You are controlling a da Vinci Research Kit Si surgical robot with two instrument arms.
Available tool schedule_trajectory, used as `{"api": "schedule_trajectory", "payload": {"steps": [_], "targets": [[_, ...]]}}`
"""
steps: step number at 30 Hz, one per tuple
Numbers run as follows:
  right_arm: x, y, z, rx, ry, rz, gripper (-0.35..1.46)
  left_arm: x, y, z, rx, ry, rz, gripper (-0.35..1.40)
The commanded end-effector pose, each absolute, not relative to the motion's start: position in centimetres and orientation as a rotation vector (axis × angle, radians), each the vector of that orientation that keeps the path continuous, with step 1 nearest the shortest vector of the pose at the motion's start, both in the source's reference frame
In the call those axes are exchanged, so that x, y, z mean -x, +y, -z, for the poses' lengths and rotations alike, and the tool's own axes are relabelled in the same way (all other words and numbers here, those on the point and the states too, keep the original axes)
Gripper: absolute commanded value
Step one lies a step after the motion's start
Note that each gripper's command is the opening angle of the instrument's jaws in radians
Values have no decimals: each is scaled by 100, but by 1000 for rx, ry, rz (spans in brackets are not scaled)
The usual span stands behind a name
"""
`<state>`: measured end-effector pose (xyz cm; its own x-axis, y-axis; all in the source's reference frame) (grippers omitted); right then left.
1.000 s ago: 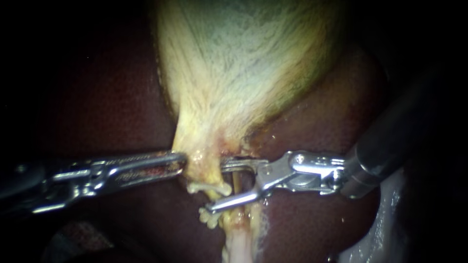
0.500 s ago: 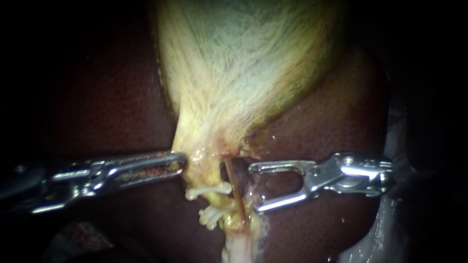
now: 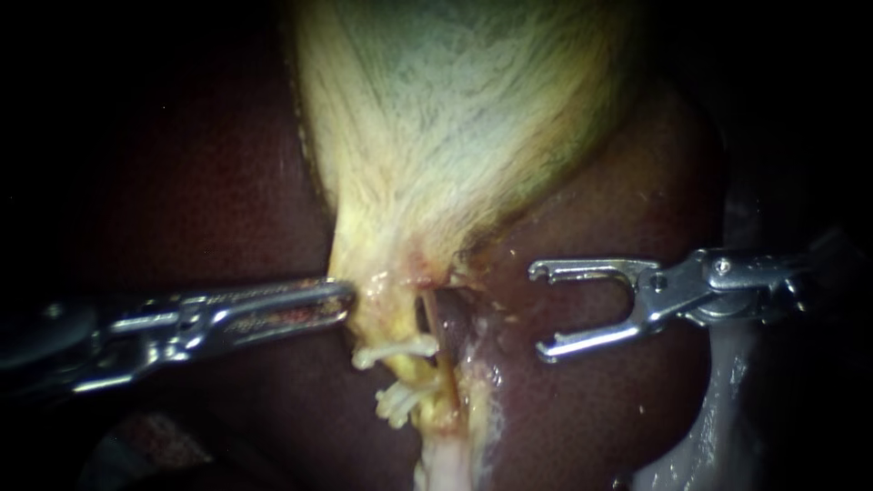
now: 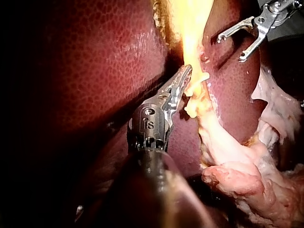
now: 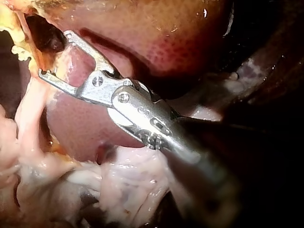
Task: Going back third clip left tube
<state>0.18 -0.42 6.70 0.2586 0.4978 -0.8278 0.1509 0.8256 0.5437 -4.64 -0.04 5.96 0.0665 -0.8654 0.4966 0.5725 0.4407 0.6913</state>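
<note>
Dark red liver [image 3: 209,182] fills the background of the endoscope view, with the pale gallbladder [image 3: 455,136] narrowing downward. The left instrument [image 3: 344,300] is clenched on the gallbladder's neck. Below it, two white clips [image 3: 393,350] cross the left tube [image 3: 406,373]. The right instrument [image 3: 540,309] is spread wide, clear of the tubes, over the liver.

In the left wrist view, the left instrument [image 4: 186,75] grips the yellow neck, and the right instrument [image 4: 231,49] gapes beyond it.

In the right wrist view, the right instrument [image 5: 53,53] stands agape over the liver [image 5: 156,38].
</note>
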Motion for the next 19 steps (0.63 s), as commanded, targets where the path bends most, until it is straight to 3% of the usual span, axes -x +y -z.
{"api": "schedule_trajectory", "payload": {"steps": [1, 9, 19], "targets": [[-18, -43, -670, -594, 1308, -255, 60, 468, -4, -601, -347, -1011, 1120, -35], [-19, -43, -670, -589, 1310, -250, 60, 497, 0, -614, -355, -1005, 1115, -35], [-20, -43, -669, -588, 1311, -251, 60, 500, -2, -616, -356, -999, 1112, -35]]}}
